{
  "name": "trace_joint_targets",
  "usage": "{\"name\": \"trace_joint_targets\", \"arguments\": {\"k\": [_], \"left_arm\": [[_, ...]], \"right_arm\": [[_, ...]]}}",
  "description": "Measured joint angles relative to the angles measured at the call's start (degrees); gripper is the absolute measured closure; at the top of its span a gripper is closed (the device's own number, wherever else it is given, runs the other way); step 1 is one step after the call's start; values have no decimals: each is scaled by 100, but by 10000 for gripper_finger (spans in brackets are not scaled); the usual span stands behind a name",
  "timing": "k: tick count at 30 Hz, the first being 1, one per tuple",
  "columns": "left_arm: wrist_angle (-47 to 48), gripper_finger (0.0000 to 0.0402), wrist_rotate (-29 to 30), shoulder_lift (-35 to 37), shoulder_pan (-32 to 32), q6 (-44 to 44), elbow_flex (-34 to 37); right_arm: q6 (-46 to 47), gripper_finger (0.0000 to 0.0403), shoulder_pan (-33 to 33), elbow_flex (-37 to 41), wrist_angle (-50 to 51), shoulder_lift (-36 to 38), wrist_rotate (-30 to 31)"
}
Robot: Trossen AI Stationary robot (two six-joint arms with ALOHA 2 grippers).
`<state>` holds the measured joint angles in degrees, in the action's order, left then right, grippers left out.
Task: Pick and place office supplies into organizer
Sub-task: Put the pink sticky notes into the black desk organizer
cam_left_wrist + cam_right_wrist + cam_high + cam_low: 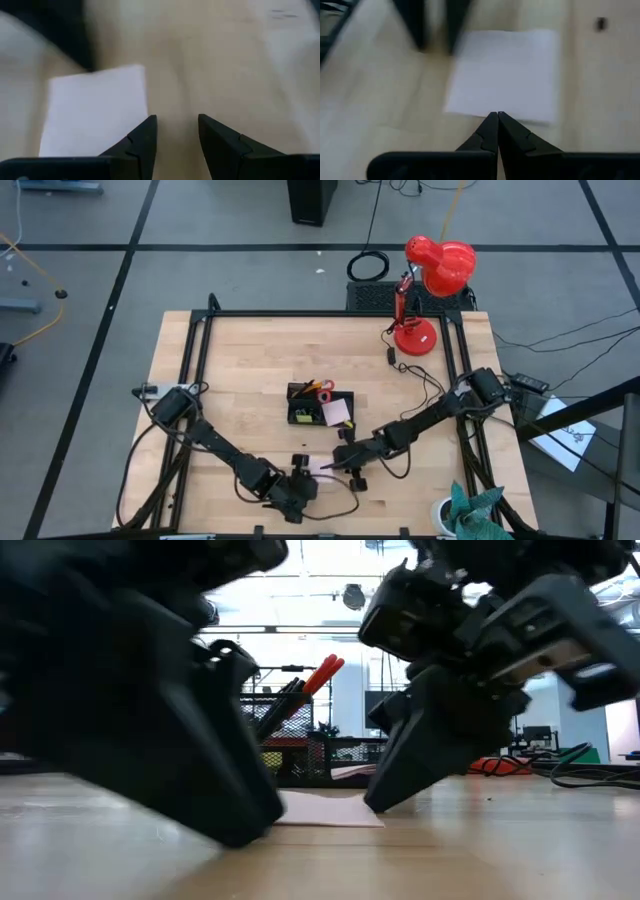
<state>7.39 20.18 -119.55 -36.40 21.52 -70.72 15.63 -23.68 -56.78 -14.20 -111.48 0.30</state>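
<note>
Both dark pincers, left (pixel 235 825) and right (pixel 385 800), loom at table height, tips down at either edge of a flat pale pink paper sheet (pixel 325 810). From above, the small black plastic organizer (pixel 320 406) mid-table already holds red-handled scissors (pixel 322 388), pens and a pink pad (pixel 337 411); I judge this sheet the last piece. Left wrist: fingers parted, empty, one tip on the sheet's edge. Right wrist: fingers closed, moving near its edge, not gripping.
</note>
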Motion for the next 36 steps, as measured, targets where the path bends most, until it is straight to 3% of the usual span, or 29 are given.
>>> {"name": "trace_joint_targets", "arguments": {"k": [8, 12, 19, 29, 36], "left_arm": [[150, 252, -13, 24, 150, -294, 0], [219, 252, -58, 148, 66, -857, 7], [411, 252, 637, 240, -171, -2065, 22], [617, 252, 900, 104, -144, -3339, -13], [645, 252, 1269, -246, -129, -3548, -33]], "right_arm": [[-281, 403, -176, 51, -285, -4, -115], [-449, 403, -199, 46, -391, 38, 306], [-589, 403, -121, 37, -404, 98, 1168], [-33, 403, 222, 210, -182, 98, 1124], [125, 403, 277, 390, -344, 85, 899]]}}
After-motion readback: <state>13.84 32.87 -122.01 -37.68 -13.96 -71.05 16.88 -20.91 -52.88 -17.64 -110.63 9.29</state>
